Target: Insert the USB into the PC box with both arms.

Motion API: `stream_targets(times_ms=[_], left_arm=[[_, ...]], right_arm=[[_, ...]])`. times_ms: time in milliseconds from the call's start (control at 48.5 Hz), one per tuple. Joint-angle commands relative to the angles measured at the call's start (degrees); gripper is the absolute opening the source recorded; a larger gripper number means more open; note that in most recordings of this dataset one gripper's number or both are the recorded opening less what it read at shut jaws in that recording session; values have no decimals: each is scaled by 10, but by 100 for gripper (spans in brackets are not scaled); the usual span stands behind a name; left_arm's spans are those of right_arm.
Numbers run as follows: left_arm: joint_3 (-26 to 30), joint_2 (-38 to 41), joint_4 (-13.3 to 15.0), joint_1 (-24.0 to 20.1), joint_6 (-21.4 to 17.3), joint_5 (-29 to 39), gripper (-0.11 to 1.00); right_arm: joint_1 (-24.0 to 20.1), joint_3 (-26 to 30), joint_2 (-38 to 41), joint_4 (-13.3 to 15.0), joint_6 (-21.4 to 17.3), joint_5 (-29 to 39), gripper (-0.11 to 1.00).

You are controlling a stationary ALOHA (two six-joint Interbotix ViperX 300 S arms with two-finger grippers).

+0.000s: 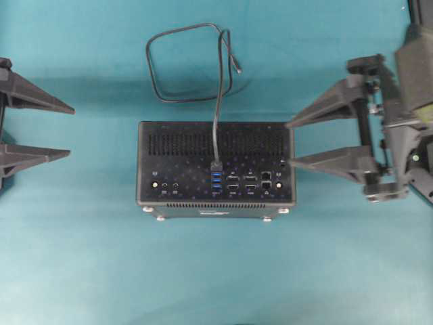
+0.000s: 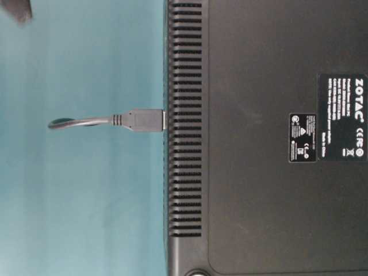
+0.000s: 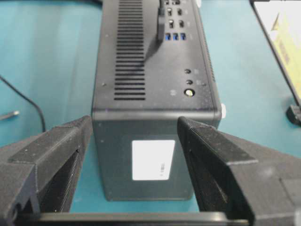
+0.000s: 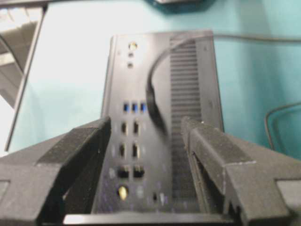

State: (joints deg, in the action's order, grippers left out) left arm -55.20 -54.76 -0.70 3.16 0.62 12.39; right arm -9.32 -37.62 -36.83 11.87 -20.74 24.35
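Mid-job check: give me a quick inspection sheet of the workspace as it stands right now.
Surface: teal table, bare around the box.
Job's things: PC box centred, port face up; USB plug seated in a blue port.
Clutter: nothing seen.
Grippers: left gripper open, apart from the box; right gripper open, tips at the box's right edge, holding nothing.
Cables: USB lead loops on the table behind the box.
Surroundings: black frame at the table's side.
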Motion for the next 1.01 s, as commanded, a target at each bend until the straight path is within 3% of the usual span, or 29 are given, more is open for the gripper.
stream_targets(times_ms=[0, 330, 989], left_arm=[[7, 3, -2, 1, -1, -3, 78], [6, 3, -2, 1, -1, -3, 78], [-2, 4, -2, 1, -1, -3, 78]], right_arm=[[1, 1, -4, -1, -6, 7, 69], [0, 0, -16, -1, -5, 78, 69], [4, -40, -60, 0, -6, 79, 69]])
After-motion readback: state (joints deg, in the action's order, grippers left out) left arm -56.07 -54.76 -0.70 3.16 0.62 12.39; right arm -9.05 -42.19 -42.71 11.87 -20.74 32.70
